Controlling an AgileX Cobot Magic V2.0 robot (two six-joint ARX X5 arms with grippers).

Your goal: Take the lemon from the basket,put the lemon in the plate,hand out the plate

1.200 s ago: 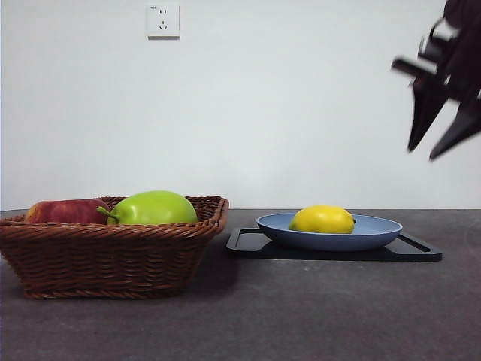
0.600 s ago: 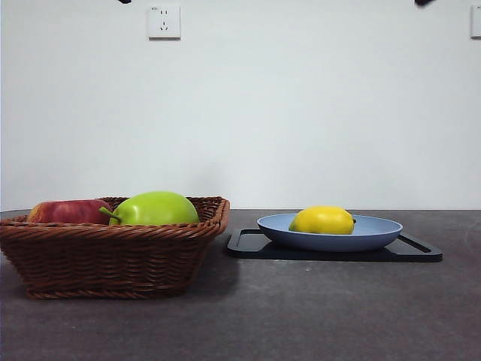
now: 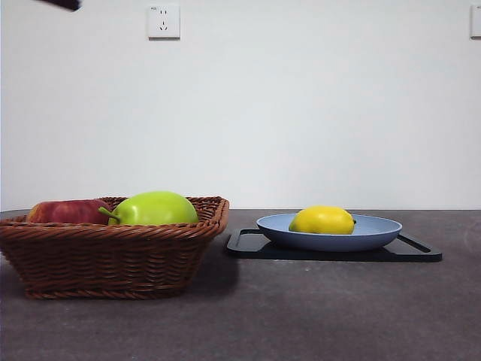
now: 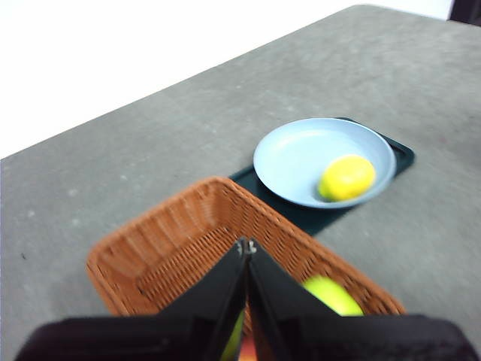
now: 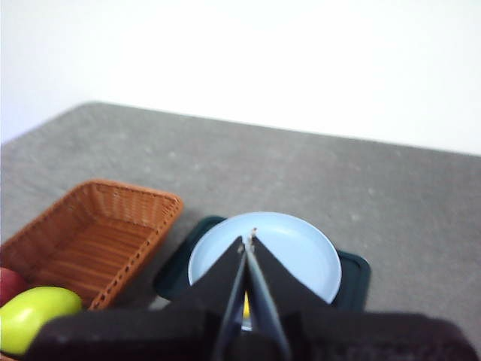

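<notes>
**Lemon on plate; both arms raised clear of the worktop**

Count: one basket (image 3: 113, 248), one plate (image 3: 329, 232), one black tray (image 3: 334, 252), one lemon (image 3: 322, 219), one green fruit (image 3: 154, 208), one red apple (image 3: 66, 211), two wall sockets, the nearer (image 3: 163, 20) above the basket and the other cut by the upper right edge of the front view.

Change from earlier frames: one second ago a dark end effector hung at the upper right of the front view, above the plate. Half a second ago only small dark tips showed at the top edge. Now a single black tip (image 3: 60, 4) shows at the upper left corner. The fruit, basket, plate and tray have not shifted.

End effectors: the left end effector (image 4: 246, 244) is high above the basket with its jaws pressed together, holding nothing. The right end effector (image 5: 249, 239) is high above the plate, jaws likewise together and empty.

Task items: the lemon is bright yellow, oval and smooth-skinned. It lies inside the light-blue plate, left of centre in the front view, touching the plate's floor. The plate sits on the tray, just beside the basket on the grey worktop (image 3: 301, 316). The green fruit and apple lie in the brown wicker basket, side by side.
</notes>
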